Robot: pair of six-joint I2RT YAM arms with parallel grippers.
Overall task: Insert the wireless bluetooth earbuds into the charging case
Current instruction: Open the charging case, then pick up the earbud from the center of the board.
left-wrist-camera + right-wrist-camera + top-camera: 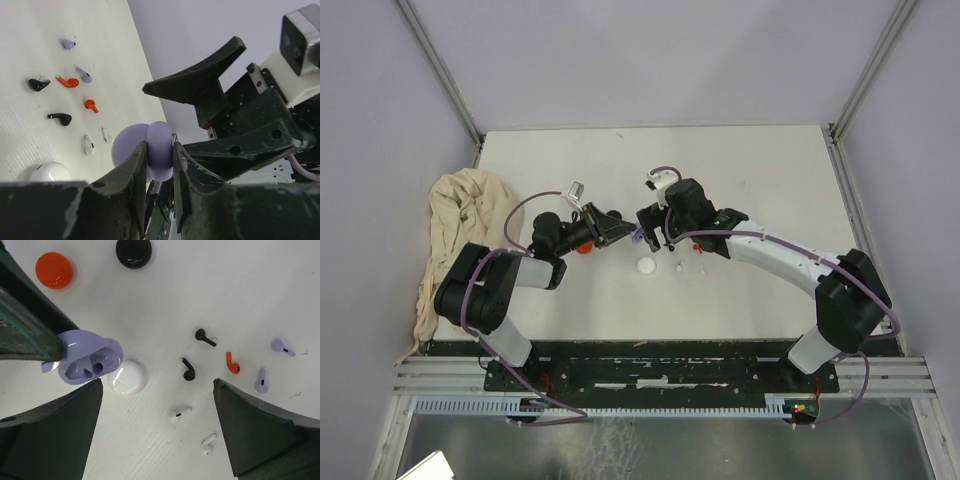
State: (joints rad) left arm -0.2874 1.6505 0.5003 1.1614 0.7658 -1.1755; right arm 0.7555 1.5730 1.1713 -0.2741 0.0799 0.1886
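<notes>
My left gripper (159, 147) is shut on the open lilac charging case (161, 132) and holds it above the table. In the right wrist view the case (87, 362) shows two empty sockets. Earbuds lie loose on the table in pairs: black (188, 371), red (232, 364), lilac (260, 381) and white (180, 414). My right gripper (157, 385) is open and empty. It hovers near the black earbuds, just right of the case. From above, both grippers meet at the table's middle, left (615, 228) and right (655, 230).
A closed white round case (126, 376) lies beside the lilac one. A red case (54, 270) and a black case (133, 251) lie further off. A beige cloth (460, 225) is heaped at the table's left edge.
</notes>
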